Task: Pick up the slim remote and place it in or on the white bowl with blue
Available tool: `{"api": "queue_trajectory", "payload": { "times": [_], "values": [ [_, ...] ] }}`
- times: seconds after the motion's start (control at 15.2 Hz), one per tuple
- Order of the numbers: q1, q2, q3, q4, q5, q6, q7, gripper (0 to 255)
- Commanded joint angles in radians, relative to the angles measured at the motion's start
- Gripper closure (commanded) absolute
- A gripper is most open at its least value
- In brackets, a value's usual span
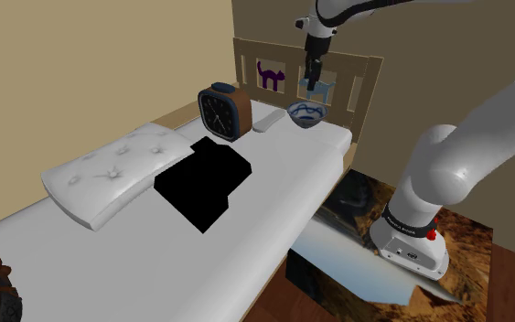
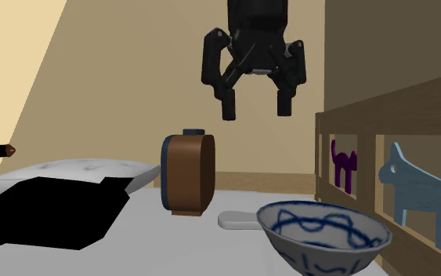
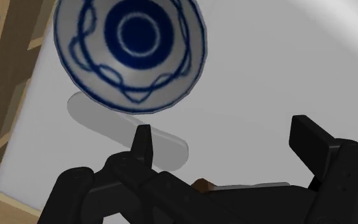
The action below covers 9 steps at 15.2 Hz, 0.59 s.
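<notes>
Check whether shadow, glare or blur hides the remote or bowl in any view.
Shoulder view: remote and bowl evenly lit, no glare; a black shape on the bed shows no detail. Second exterior view: bowl rim covers part of the remote. Wrist view: pale remote blends into the pale bed.

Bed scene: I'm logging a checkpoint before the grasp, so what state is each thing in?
gripper: open, empty, hanging above the bed.
bowl: upright, empty.
slim remote: lying flat on the bed beside the bowl, not held.
clock: standing upright.
pillow: lying flat on the bed.
</notes>
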Motion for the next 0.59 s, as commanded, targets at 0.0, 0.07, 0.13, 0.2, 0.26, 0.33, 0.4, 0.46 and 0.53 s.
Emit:
{"api": "queue_trajectory", "payload": {
  "times": [0.0,0.07,0.13,0.2,0.26,0.33,0.4,0.46,0.53],
  "values": [
    [0.026,0.075,-0.046,0.029,0.015,0.035,-0.125,0],
    [0.039,0.116,-0.067,0.047,0.027,0.05,-0.184,0],
    [0.051,0.157,-0.087,0.067,0.041,0.063,-0.244,0],
    [0.062,0.2,-0.105,0.089,0.058,0.076,-0.304,0],
    [0.073,0.244,-0.121,0.111,0.076,0.087,-0.364,0],
    [0.082,0.289,-0.136,0.135,0.097,0.096,-0.425,0],
    [0.089,0.334,-0.148,0.16,0.119,0.104,-0.486,0],
    [0.093,0.38,-0.156,0.186,0.143,0.111,-0.546,0],
    [0.095,0.426,-0.162,0.214,0.167,0.116,-0.606,0]
  ]
}}
